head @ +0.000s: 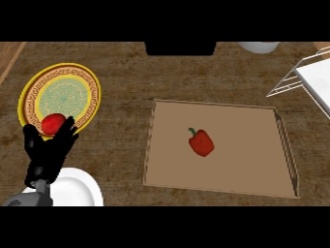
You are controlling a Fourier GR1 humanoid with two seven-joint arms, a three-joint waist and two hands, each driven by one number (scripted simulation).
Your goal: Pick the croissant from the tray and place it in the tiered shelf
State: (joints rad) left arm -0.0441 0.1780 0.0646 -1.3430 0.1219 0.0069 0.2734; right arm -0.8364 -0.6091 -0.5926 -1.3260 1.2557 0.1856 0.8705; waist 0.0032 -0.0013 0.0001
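heads up, there's no croissant that I can see: the only thing in the tray is a red pepper (pixel 202 143), so that's what you've got to work with. It lies flat, a bit left of the middle of the brown tray (pixel 154 145), touching none of the walls. Its long axis runs mostly away-and-toward you with a slight slant: the green stem points to the far side and a little left, the tapered tip to the near side and a little right

The tiered shelf (pixel 317 77) is off to the far right, just past the tray's far right corner, so I'd say this is a job for your right hand, which isn't in the shot yet. Nothing is picked, you're at the reach step. My advice: come down from above and close across the short width of the pepper, around its fat middle, not end to end, and keep off the stem

Your left hand (pixel 47 150) is over at the left of the worktop (pixel 125 63), fingers (pixel 29 134) up and spread wide, holding nothing, just resting in front of a red round thing (pixel 52 123) on the patterned plate (pixel 64 94). A white plate (pixel 78 191) sits by its wrist. Leave that side alone
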